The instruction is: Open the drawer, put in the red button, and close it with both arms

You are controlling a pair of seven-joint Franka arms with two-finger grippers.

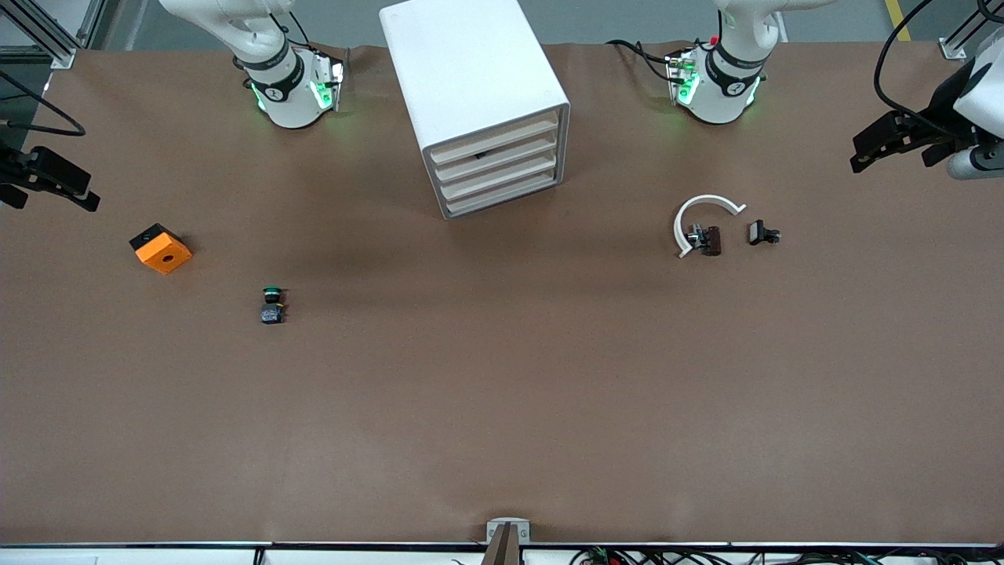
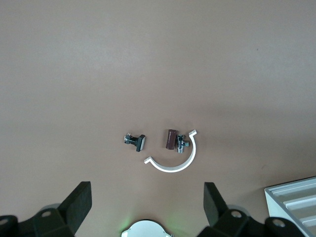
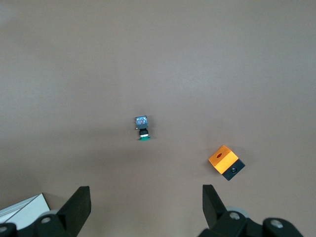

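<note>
- Table point(image 1: 502, 408) covered in brown, with both arm bases along its 12 o'clock edge in the front view.
- White cabinet point(image 1: 471, 78) at about 12 o'clock on the table, between the two bases. Its four drawers point(image 1: 502, 169) are all pushed in flush, and one corner of it shows in the left wrist view point(image 2: 296, 202).
- Left gripper point(image 1: 898, 149) hangs over the table's edge at about 3 o'clock, fingers point(image 2: 81, 202) spread wide, nothing between them.
- Right gripper point(image 1: 47, 188) hangs over the table's edge at about 9 o'clock, fingers point(image 3: 79, 202) equally wide apart and empty.
- Orange cube point(image 1: 161, 248) with a hole and a black base, near 9 o'clock on the table.
- White C-shaped clip point(image 1: 702, 216) at about 4 o'clock from the cabinet, curved around a small brown-and-metal part point(image 1: 706, 239).
- Green-capped button point(image 1: 272, 304) lying on its side at about 7 o'clock from the cabinet.
- Small black part point(image 1: 762, 233) just beside the clip, toward the left arm's end.
- Dark speck point(image 1: 480, 154) in the slot above the second drawer, too small to identify; the red button cannot be made out in any view.
</note>
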